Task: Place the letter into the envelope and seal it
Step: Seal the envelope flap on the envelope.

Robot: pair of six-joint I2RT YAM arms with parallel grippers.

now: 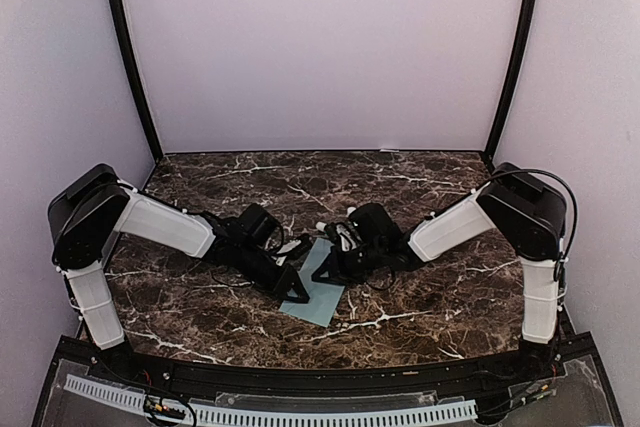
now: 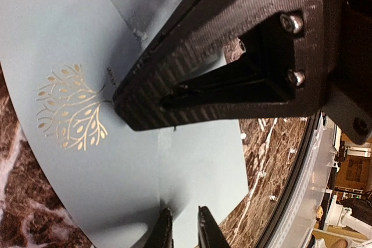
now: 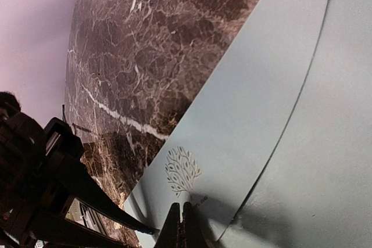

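A dark marble counter [image 1: 420, 177] carries a pale blue envelope [image 1: 322, 302] lying flat, midway between its side edges and nearer the near edge. The right pincer [image 3: 181, 225] is pressed together over the envelope. The left pincer [image 2: 186, 232] stands slightly apart over the envelope.

From above, the left fingers [image 1: 294, 288] and right fingers [image 1: 326, 269] hide part of the envelope [image 1: 322, 303], which both wrist views crop.

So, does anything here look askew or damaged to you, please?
The envelope lies skewed to the near edge of the table, and a small crumpled spot shows on it beside the right gripper. Nothing looks torn or spilled.
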